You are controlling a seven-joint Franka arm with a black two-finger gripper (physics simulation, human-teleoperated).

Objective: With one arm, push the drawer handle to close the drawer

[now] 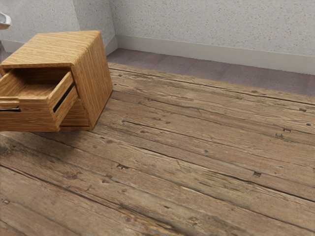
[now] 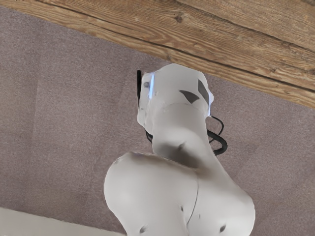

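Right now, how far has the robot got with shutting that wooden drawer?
Nothing looks finished: the drawer stands well out of its cabinet, its inside and the black side rail exposed. As for what's in hand, no push on the handle can be seen; the wrist view looks onto my own white arm. Left to do: the whole push, until the drawer's front meets the cabinet.

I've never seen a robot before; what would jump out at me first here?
Probably the wooden cabinet at the exterior view's left, its drawer standing open with a dark handle on the front. Next, my bulky white arm in the middle of the wrist view, against purplish flooring beside wooden planks.
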